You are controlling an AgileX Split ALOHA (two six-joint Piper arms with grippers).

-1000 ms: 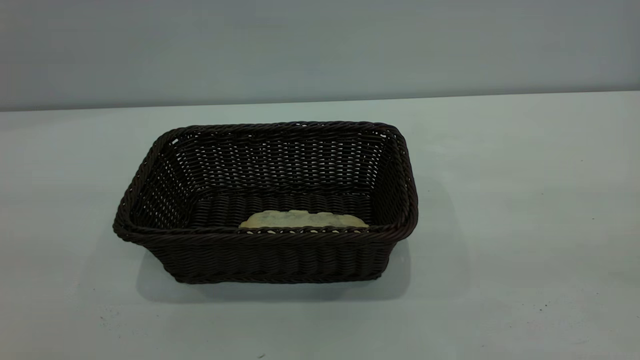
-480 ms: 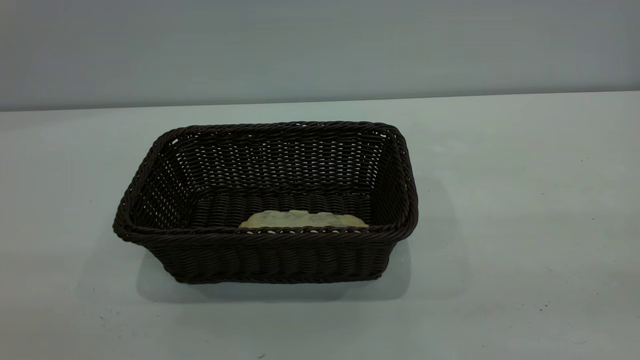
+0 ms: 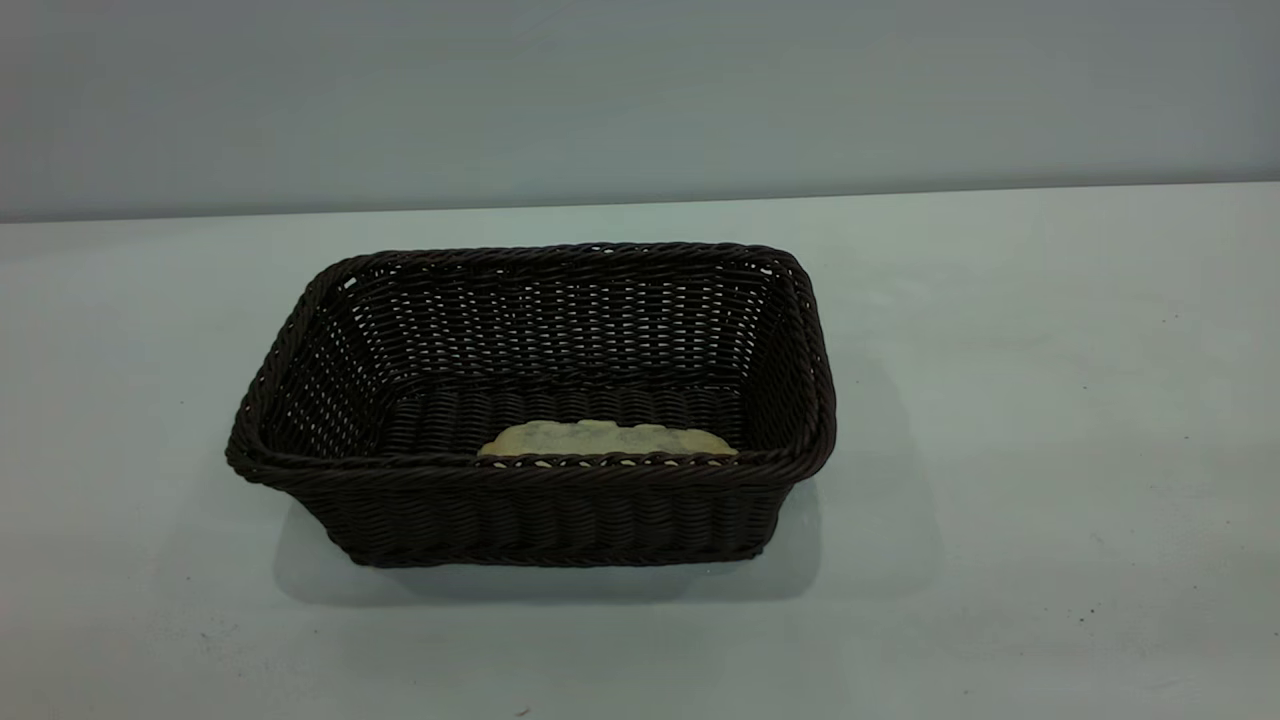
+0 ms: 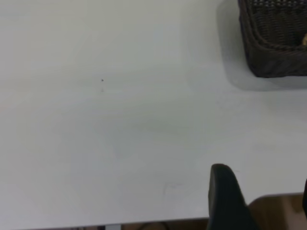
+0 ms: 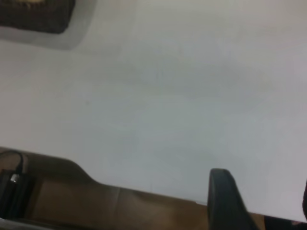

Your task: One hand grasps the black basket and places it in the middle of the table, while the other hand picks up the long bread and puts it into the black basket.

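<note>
Inside the black basket (image 3: 530, 480), long bread (image 3: 607, 439) lies well apart from both empty, parted claws.

The basket's (image 3: 530, 400) near rim hides most of the bread (image 3: 605, 438). Both wrist views crop the basket at a corner, and each gripper shows just one blurred finger (image 4: 225, 196).
</note>
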